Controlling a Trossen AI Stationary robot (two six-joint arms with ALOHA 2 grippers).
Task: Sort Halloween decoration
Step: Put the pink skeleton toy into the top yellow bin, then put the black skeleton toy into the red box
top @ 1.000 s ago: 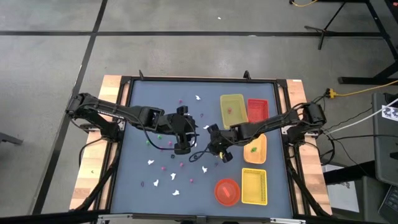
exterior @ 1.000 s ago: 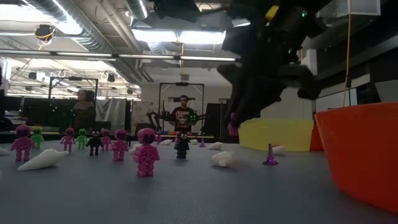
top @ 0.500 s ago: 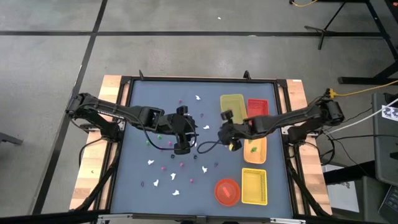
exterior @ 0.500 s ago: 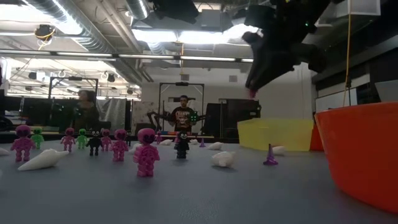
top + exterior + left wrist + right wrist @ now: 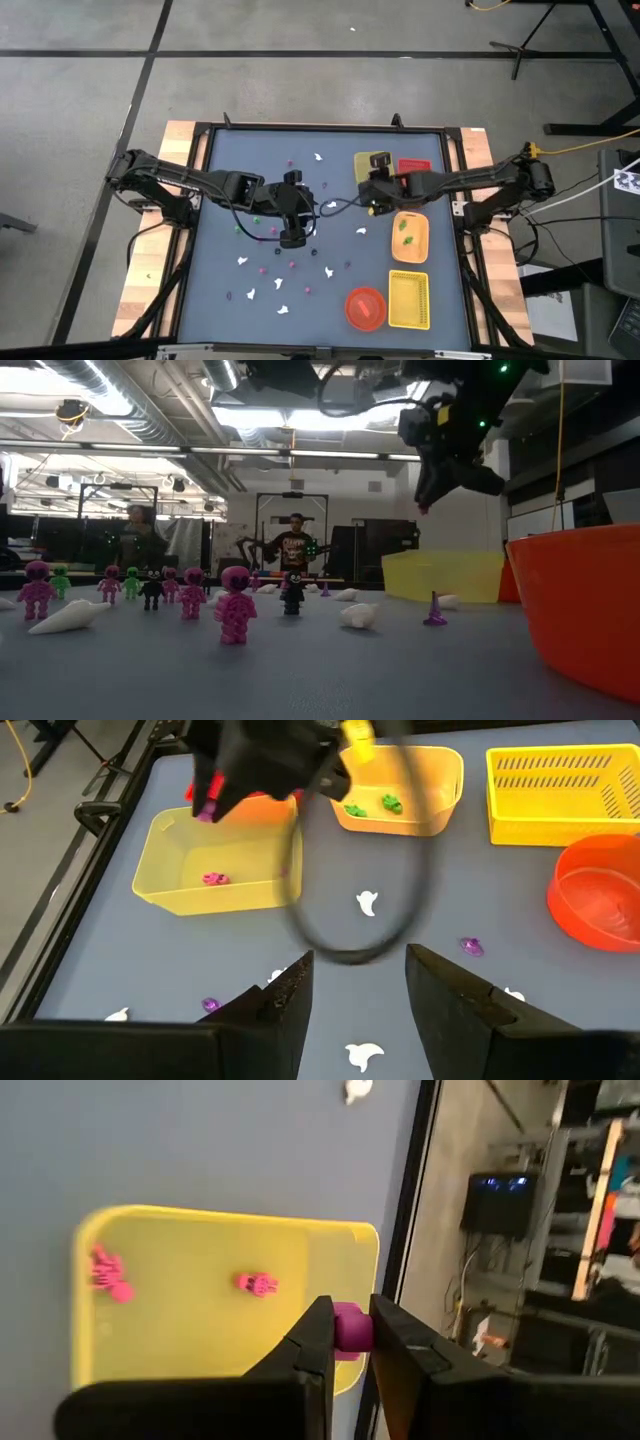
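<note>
A pink figure (image 5: 349, 1327) is held in the right gripper's (image 5: 349, 1342) narrow jaws above the yellow tray (image 5: 190, 1260); release is best made centred. The left gripper's (image 5: 358, 982) jaws are partly open.

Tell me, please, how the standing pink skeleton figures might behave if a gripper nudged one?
The nearest pink figure would probably tip: it stands tall on small feet. It looks like light, stiff plastic, so it should slide or topple, not bend.

bright overhead light, blurred foreground arm
</note>
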